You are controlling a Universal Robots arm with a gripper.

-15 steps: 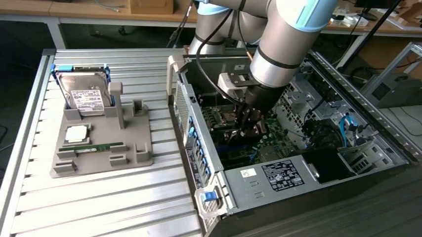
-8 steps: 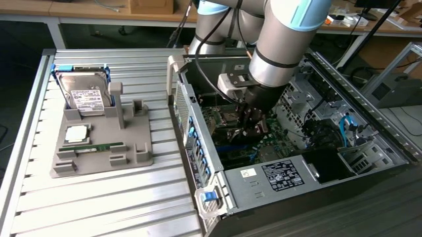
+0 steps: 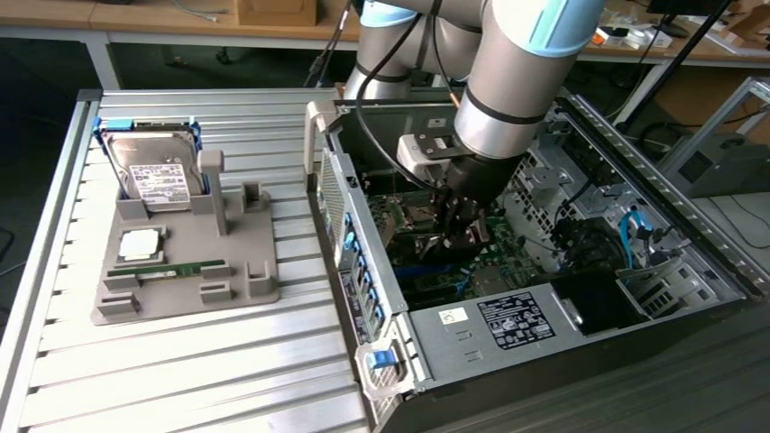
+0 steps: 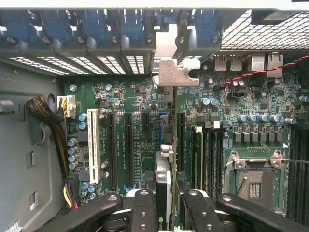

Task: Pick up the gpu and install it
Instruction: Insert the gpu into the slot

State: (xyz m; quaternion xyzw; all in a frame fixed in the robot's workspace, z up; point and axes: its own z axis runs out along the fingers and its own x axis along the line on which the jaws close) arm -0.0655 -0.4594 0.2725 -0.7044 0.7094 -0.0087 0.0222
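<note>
One arm reaches down into the open computer case (image 3: 398,352), its gripper (image 3: 463,236) low over the motherboard (image 3: 506,257), well apart from the parts holder (image 3: 180,271) outside the case. From the wrist, the fingers (image 4: 145,208) are clamped on the gpu (image 4: 163,179), held edge-on above a slot (image 4: 165,126), its bracket (image 4: 176,72) at the case's rear wall. Seating it well likely means keeping the card square to the slot and pressing straight down.

The gpu (image 4: 165,164) stands edge-on, its lower edge hidden from sight.
</note>
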